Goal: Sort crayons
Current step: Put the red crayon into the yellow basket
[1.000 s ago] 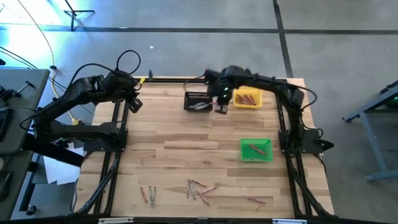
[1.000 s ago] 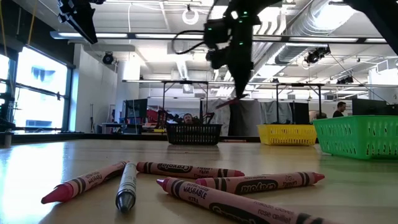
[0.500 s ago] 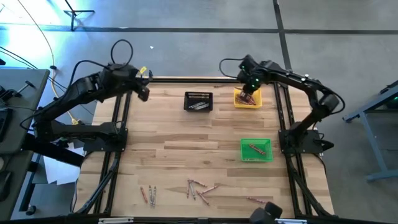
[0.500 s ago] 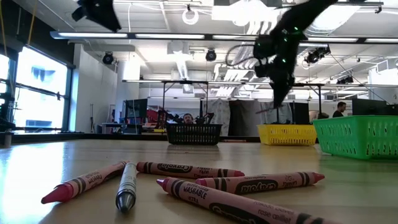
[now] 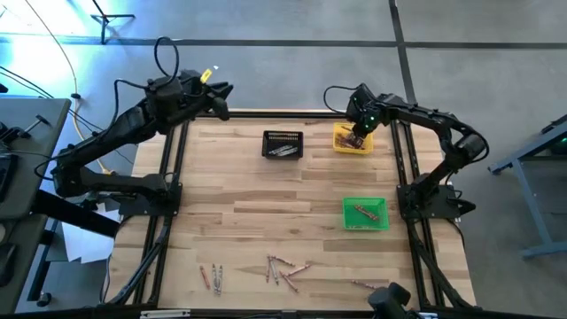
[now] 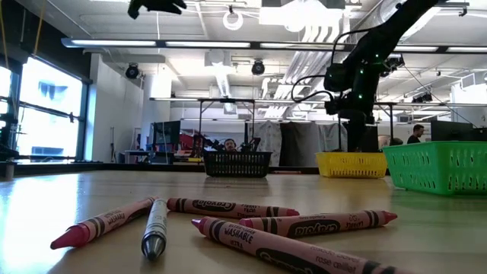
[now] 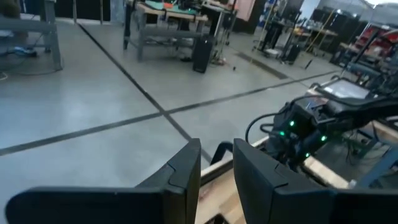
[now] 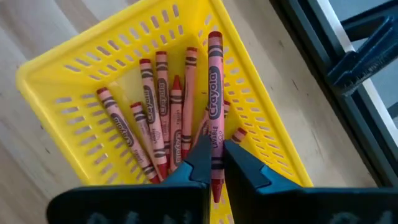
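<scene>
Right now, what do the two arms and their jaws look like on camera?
Both arms are dark, jointed, with black cables looping off them. The left gripper has flat, dark, angular jaws; a yellow tag sits near its wrist. The right gripper matches it, with green lights glowing on its wrist.
</scene>
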`<state>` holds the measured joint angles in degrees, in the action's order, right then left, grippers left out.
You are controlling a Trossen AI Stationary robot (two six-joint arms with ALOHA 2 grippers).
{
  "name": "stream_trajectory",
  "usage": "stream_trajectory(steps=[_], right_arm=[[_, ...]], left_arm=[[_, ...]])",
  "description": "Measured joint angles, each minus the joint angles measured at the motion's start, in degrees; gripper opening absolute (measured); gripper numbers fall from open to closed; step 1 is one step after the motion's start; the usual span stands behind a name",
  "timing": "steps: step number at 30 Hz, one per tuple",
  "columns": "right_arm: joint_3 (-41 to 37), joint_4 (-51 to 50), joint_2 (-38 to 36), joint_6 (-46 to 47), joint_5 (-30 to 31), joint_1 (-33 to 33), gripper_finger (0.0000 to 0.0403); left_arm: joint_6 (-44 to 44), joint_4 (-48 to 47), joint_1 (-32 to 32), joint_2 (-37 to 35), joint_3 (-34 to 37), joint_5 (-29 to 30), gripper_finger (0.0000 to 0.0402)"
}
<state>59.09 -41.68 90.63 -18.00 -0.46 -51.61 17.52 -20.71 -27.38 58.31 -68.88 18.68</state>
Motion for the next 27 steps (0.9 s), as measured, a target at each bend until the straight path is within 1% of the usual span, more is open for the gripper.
stream_trajectory(steps=[3, 7, 11, 13, 16, 19, 21, 24, 25, 27], right_arm=[[0.02, -0.13, 0.00, -0.07, -0.36, -0.16, 0.0034], [0.02, -1.98, 0.00, -0.07, -3.88, -0.16, 0.0075], [0.41, -5.80, -0.10, 0.04, -3.93, -0.10, 0.0105], [2.87, -9.94, -0.26, 0.09, -2.97, -0.01, 0.0111], [9.67, -15.45, -0.36, -0.79, -0.59, 0.72, 0.0113], [16.42, -16.44, -0.37, -5.43, -0.42, 1.88, 0.0114], [19.86, -15.60, -0.10, -10.21, -2.64, 2.42, 0.0114], [23.66, -14.02, 1.72, -17.11, -9.73, 2.50, 0.0114], [24.54, -13.16, 2.59, -18.56, -11.90, 2.50, 0.0114], [26.06, -10.44, 4.73, -20.05, -13.74, 2.57, 0.0114]], left_arm=[[1.40, 1.57, 0.00, 1.33, 0.00, 0.00, 0.0081], [3.62, 1.47, 0.00, 2.77, 0.00, 0.00, 0.0081], [3.84, 1.48, 0.00, 3.62, 0.01, 0.00, 0.0081], [3.08, 1.44, -0.14, 3.73, 0.02, 0.01, 0.0081], [1.40, 1.44, -0.90, 3.41, 0.02, -0.02, 0.0081], [-0.31, 1.04, -1.81, 2.67, 0.02, 0.03, 0.0081], [-1.12, 0.83, -2.39, 2.06, 0.02, -0.04, 0.0081], [-1.25, -0.74, -2.90, 1.08, 0.02, -0.03, 0.0081], [-1.36, -1.69, -3.03, 0.70, 0.02, -0.01, 0.0081], [-1.83, -3.88, -3.04, -0.02, 0.02, -0.01, 0.0081]])
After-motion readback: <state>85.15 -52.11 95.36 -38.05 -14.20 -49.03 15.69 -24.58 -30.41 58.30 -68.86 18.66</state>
